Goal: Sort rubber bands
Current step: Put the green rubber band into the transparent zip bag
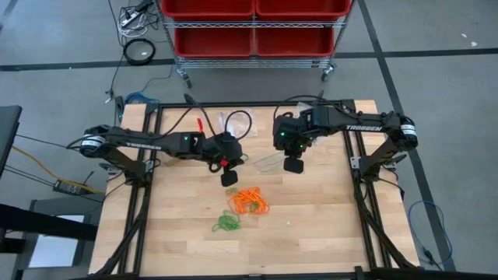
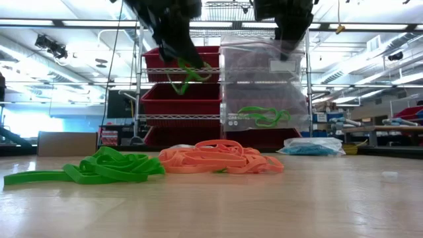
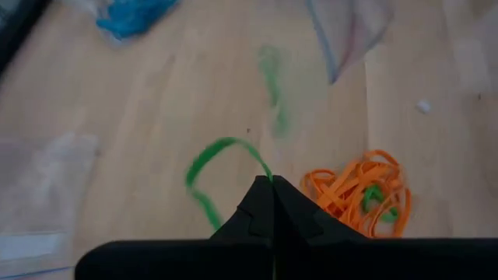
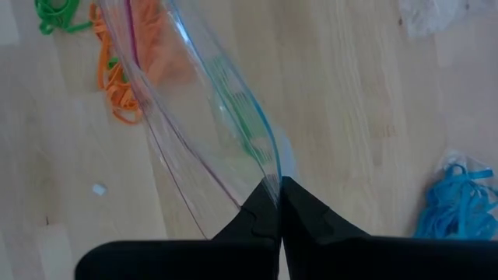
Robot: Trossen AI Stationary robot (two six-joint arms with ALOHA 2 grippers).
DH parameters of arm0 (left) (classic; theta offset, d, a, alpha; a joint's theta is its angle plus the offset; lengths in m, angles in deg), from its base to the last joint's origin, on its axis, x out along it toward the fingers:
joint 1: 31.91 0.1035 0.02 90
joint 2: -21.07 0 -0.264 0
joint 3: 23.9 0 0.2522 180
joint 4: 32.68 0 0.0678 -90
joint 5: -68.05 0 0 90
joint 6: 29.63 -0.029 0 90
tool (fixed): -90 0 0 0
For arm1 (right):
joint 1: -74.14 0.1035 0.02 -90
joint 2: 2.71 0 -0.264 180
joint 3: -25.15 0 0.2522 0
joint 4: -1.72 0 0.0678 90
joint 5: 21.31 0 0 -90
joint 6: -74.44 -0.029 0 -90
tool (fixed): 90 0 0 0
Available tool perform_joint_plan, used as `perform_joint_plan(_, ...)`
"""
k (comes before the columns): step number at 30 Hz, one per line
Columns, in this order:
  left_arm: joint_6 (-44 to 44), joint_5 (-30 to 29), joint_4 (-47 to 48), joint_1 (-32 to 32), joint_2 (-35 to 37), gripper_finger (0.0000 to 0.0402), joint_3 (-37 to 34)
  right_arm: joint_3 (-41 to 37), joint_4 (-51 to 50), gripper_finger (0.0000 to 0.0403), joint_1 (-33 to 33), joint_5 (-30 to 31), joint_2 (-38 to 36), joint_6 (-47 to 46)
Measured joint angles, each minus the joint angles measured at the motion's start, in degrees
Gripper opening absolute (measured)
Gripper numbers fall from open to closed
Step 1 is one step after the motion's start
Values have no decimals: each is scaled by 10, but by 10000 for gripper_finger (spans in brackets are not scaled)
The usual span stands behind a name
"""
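Orange rubber bands (image 1: 249,202) lie in a clump at mid-table, with a smaller green clump (image 1: 227,225) nearer the front edge. A blue clump (image 4: 459,206) lies in a clear bag farther back. Above and behind the orange clump, my left gripper (image 3: 272,180) is shut on a single green band (image 3: 222,152). My right gripper (image 4: 278,183), to its right, is shut on a clear plastic bag (image 2: 264,86). The bag has a few green bands (image 2: 264,116) in it. My left gripper pinches the green band at one point of its loop (image 3: 266,171) between its two fingertips, slanting down from the table's left. The band hangs as a slack loop below the fingers (image 2: 188,76), clear of the table. My right gripper pinches the clear bag at its top edge (image 4: 268,173) between the two fingertips, coming from above and pointing steeply down. The bag hangs below the fingers, its mouth gaping toward my left gripper. In the low view its bottom is in sight above the table.
A wire rack with red bins (image 1: 253,23) stands beyond the table's far edge. Another clear bag (image 3: 39,194) lies on the far part of the table. A small white scrap (image 3: 422,106) lies near the orange clump.
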Motion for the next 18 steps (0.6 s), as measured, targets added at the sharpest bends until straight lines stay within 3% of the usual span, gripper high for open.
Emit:
perform_joint_plan(5, 4, 36, -57, 11, 2, 0, -23, 0, 0, 0, 1, -1, 0, 0)
perform_joint_plan(12, 22, 28, -26, 51, 0, 0, -26, 0, 0, 0, 1, 0, 0, -1)
perform_joint_plan(18, 59, 69, -79, 74, -2, 0, -116, 0, 1, 0, 5, 0, 0, -5)
